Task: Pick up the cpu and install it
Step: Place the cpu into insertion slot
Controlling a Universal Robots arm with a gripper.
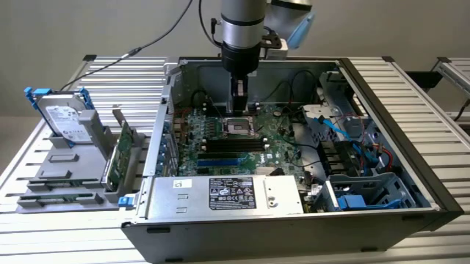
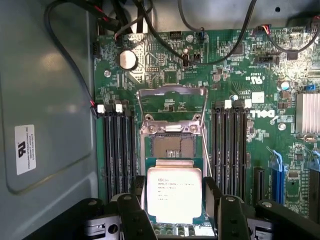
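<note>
Claw (image 2: 175, 186) clamped on cpu (image 2: 174, 196), above open socket (image 1: 240, 127) centre of exterior view; keep it level, edges square.

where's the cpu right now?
In the wrist view the cpu is gripped in the pincer, right by the open socket on the green motherboard, with memory slots on both sides.
</note>
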